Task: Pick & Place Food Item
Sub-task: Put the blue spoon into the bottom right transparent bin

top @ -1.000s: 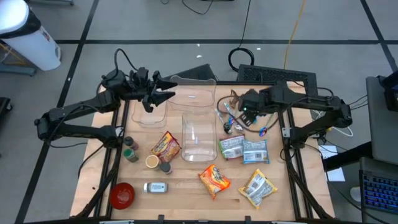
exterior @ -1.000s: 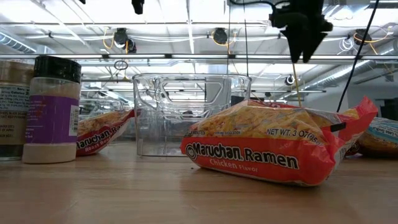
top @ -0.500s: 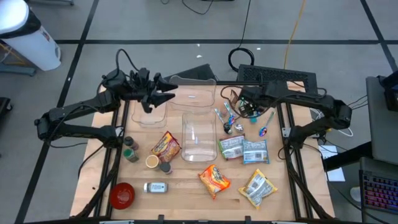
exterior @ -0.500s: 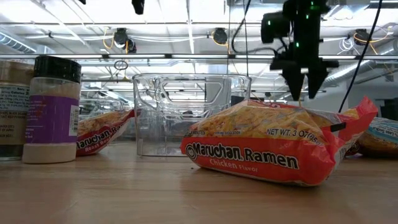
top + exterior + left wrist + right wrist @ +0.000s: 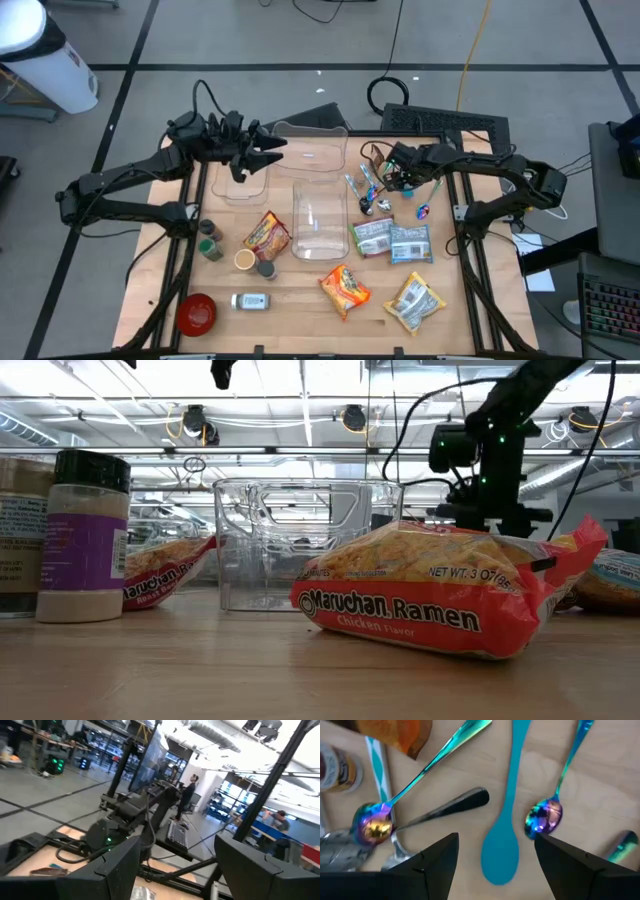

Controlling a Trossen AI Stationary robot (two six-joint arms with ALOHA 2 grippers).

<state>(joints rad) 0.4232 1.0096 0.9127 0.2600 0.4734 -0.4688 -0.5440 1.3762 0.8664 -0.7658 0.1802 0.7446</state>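
Note:
Several food packets lie flat on the wooden table: orange ramen packs [image 5: 345, 288] [image 5: 265, 235], a yellow pack [image 5: 415, 300] and two grey-green packs [image 5: 372, 237] [image 5: 410, 243]. My right gripper [image 5: 388, 182] points down, open, low over loose utensils at the far right. In the right wrist view its fingers [image 5: 440, 855] stand on either side of a teal spoon [image 5: 512, 795] without touching it. My left gripper [image 5: 272, 152] is held high and level over the far-left clear tub [image 5: 240, 178], open, with nothing between its fingers [image 5: 120, 865].
A tall clear container [image 5: 320, 218] stands mid-table, with a clear lid [image 5: 312, 135] behind it. Iridescent spoons [image 5: 372, 822] [image 5: 545, 817] and a black-handled utensil [image 5: 445, 810] lie beside the teal spoon. Spice jars [image 5: 210, 240], a small jar [image 5: 250, 300] and a red bowl [image 5: 196, 313] sit near left.
My right gripper has come down from high above the table to just over the utensils, rolling as it sank. Its fingers have stayed open. The utensils and food packets have not moved.

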